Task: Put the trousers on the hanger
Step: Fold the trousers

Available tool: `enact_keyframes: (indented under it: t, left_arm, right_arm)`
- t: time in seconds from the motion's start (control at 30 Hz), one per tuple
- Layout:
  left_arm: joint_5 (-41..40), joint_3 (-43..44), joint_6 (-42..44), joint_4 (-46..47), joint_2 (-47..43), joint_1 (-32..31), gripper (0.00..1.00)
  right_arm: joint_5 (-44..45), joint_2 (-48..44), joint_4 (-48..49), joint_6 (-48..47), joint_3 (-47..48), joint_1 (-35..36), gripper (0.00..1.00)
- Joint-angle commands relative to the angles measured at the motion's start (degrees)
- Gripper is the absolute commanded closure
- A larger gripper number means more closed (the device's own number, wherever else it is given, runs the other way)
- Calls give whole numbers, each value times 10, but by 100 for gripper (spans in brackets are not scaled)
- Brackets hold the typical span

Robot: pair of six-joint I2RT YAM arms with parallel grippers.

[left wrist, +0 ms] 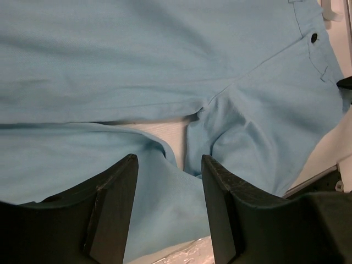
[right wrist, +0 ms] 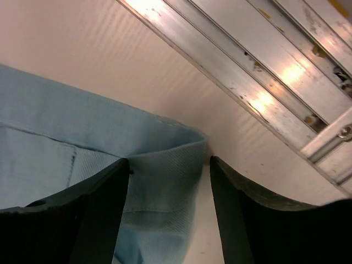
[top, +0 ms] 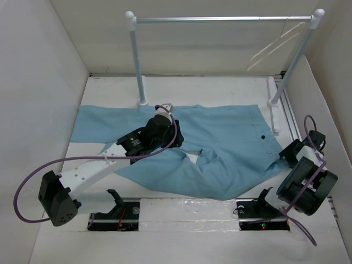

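From above, the trousers (top: 220,137) are seen spread flat on the desk (top: 209,91), waistband to the right and both legs running left. The hanger (top: 272,47) is hung at the right end of the rail (top: 220,19), well apart from the fabric. The left hand (top: 175,135) is held over the upper leg, and the right hand (top: 289,153) is set at the waistband's near corner. In the left wrist view, the left hand (left wrist: 169,187) is seen partly open with nothing gripped, above the crotch of the trousers (left wrist: 137,66). In the right wrist view, the right hand (right wrist: 168,192) is likewise parted, the waistband corner of the trousers (right wrist: 66,137) lying unclamped between its fingers.
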Motion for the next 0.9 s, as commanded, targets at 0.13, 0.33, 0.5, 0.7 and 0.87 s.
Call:
enact_keyframes:
  t: [0.13,0.33,0.5,0.7,0.87]
  left_arm:
    - [-29,-4,24,-10,-49,15,54]
    - [-43,14,42,-13,-67,20,54]
    - [-59,38,57,-35,-58,20,53]
    - [-54,38,51,-40,-50,26,41]
    - [-62,38,55,-47,-46,26,39]
  right_arm:
    - [10,6,-11,5,32,-16,86]
    - [64,-72,-110,23,17,-52,100]
    - [103,-226,-221,54,50,-53,100]
    - [112,-225,-295,58,94,-4,39]
    - [110,-190,-240,-25,153,17,22]
